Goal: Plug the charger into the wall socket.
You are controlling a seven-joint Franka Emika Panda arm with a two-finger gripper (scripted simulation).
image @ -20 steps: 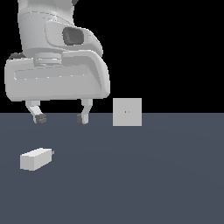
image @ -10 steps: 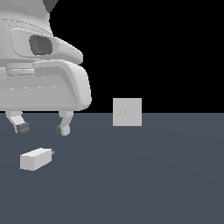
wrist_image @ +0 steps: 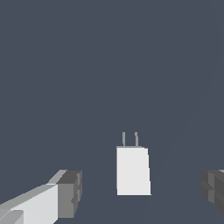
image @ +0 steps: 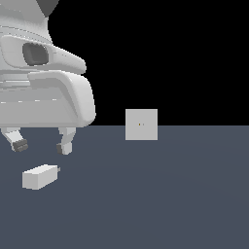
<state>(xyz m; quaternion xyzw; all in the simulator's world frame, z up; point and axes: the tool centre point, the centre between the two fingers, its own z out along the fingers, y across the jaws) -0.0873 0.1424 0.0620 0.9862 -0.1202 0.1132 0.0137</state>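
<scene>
An off-white rectangular charger (image: 39, 176) lies flat on the dark surface (image: 170, 204), its two thin prongs pointing toward the exterior view's right; the square off-white wall socket (image: 141, 124) stands upright, well apart, two tiny holes at centre.

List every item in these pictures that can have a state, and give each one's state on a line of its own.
charger: lying flat on the floor, unplugged, not held, prongs pointing away from the block toward the exterior view's right.
wall socket: upright, nothing plugged in.
end effector: open, above the charger, not touching it.
</scene>
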